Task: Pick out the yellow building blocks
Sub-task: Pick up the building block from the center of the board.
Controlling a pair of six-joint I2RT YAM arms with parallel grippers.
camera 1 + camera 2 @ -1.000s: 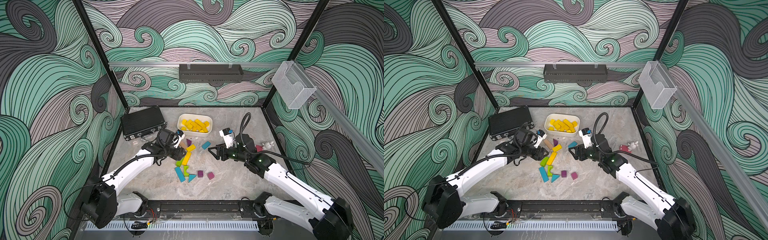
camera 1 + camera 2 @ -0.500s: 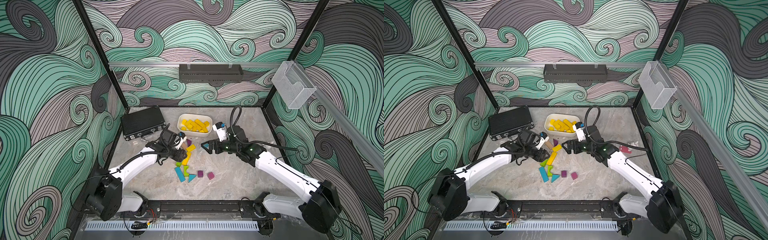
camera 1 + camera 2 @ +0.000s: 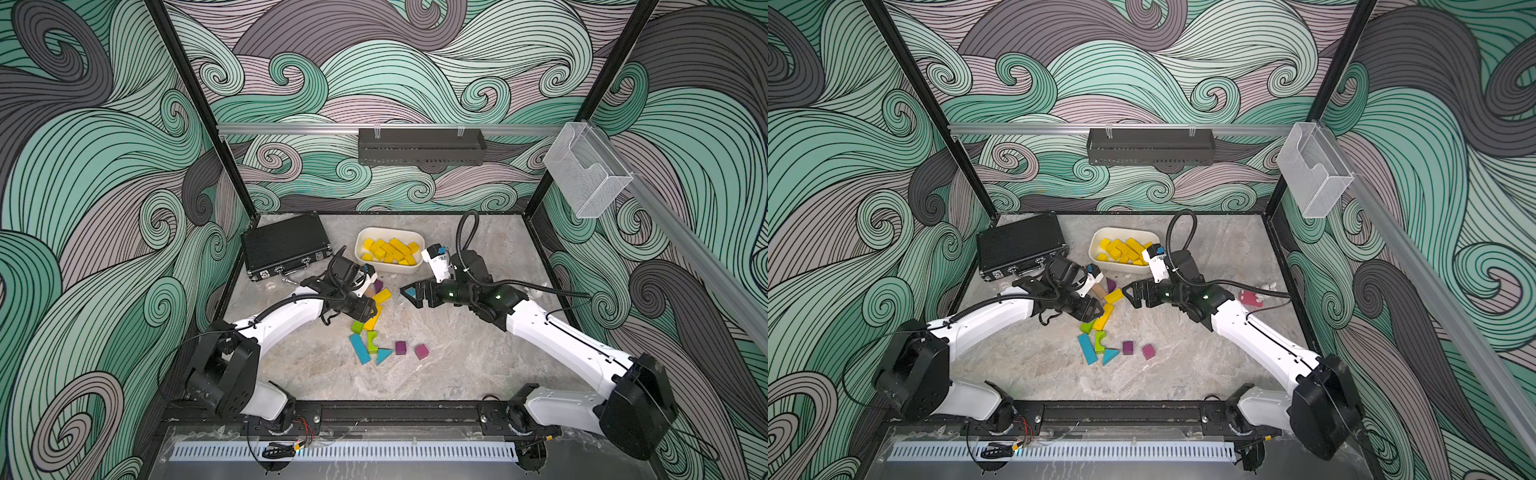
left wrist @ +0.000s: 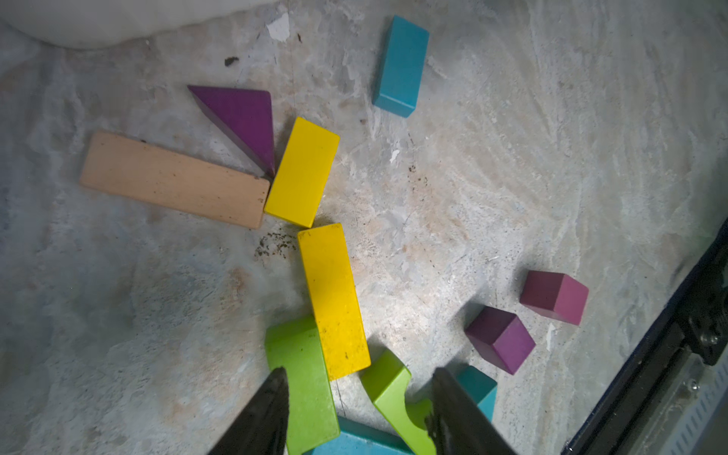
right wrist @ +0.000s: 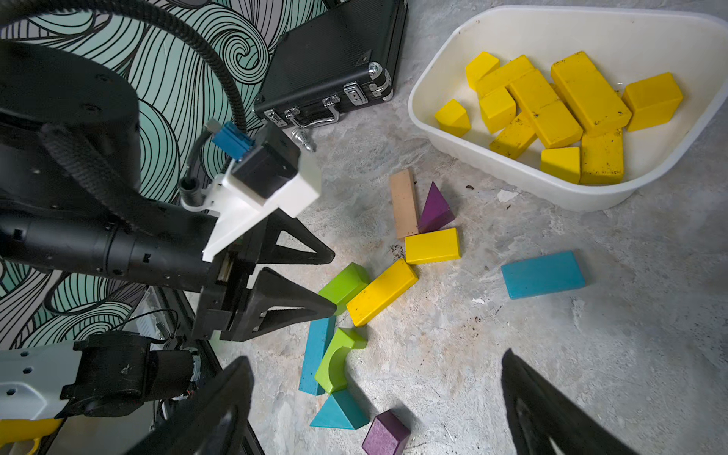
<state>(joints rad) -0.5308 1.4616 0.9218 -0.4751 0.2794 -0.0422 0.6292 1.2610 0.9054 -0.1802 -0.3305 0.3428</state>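
Tabletop point(image 3: 457, 370) grey-marbled, walls point(image 3: 104, 166) wave-patterned

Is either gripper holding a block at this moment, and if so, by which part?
Nothing is held. The left gripper hangs open over the end of the long yellow bar; the right gripper is open and empty.

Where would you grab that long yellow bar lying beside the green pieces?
Probably from above, pinching the long yellow bar across its narrow width, toward the end nearer the short yellow block. It lies flat, and a green block crowds its other end.
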